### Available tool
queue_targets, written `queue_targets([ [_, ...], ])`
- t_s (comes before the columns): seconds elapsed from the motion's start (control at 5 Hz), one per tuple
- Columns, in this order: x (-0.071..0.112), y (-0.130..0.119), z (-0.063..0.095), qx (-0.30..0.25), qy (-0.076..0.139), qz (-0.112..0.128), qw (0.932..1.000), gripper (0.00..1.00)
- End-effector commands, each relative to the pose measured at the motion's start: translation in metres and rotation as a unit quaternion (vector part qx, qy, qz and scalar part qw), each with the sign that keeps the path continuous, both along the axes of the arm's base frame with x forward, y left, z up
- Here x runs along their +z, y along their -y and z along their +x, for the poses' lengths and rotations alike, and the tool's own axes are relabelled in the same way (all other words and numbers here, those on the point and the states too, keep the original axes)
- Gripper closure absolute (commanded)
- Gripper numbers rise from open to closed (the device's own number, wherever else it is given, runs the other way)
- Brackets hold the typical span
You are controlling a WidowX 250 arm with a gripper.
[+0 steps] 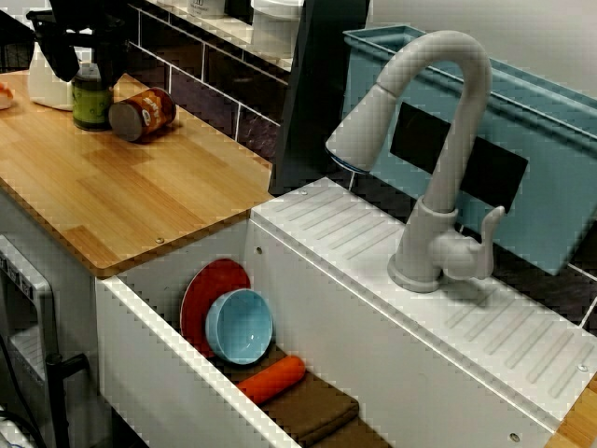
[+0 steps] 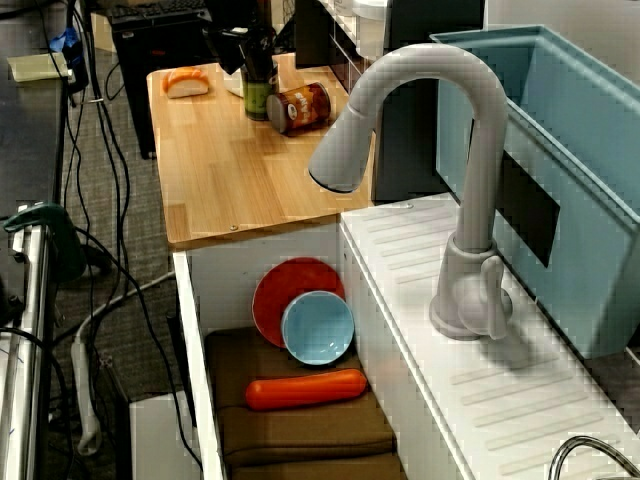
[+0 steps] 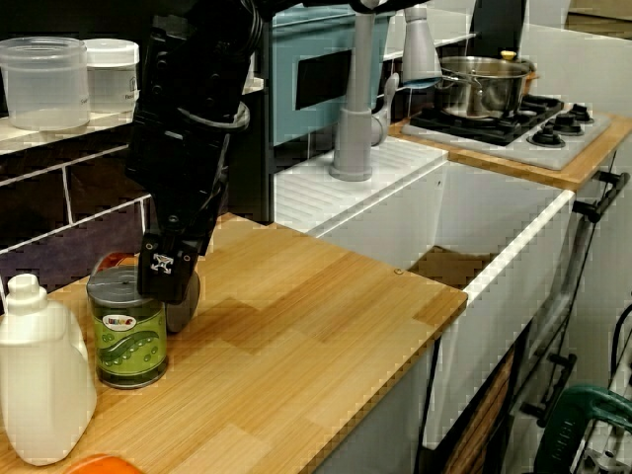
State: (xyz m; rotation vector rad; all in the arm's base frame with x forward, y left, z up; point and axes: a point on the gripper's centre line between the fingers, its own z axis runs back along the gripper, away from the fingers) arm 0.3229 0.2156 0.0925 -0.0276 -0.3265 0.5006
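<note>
A green-labelled can [image 3: 123, 336] stands upright on the wooden counter [image 3: 316, 326], near its back left corner. My black gripper [image 1: 89, 67] is lowered over the can's top [image 1: 91, 101], open, with one finger on each side of the lid. In the counter-level view one finger [image 3: 165, 265] overlaps the can's right edge and the other is hidden. A brown can [image 1: 142, 114] lies on its side just right of the green one [image 2: 258, 95]. A white bottle [image 3: 39, 380] stands close on the left.
An orange-topped item [image 2: 187, 82] lies at the counter's far end. The sink holds a red plate [image 1: 210, 294], a blue bowl [image 1: 240, 325], a red-orange sausage [image 1: 270, 378] and a brown cloth [image 2: 300, 430]. Faucet [image 1: 438, 140], blue rack [image 1: 541, 159], stove pot [image 3: 479, 84] beyond.
</note>
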Motion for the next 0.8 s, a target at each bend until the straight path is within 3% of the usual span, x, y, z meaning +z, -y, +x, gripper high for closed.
queue_targets([
  [0.0,0.0213,-0.0152,-0.0089,-0.021,0.016,0.037,0.9990,0.00],
  [0.6,0.0160,-0.0178,-0.0044,-0.030,0.004,0.060,0.9977,0.00],
])
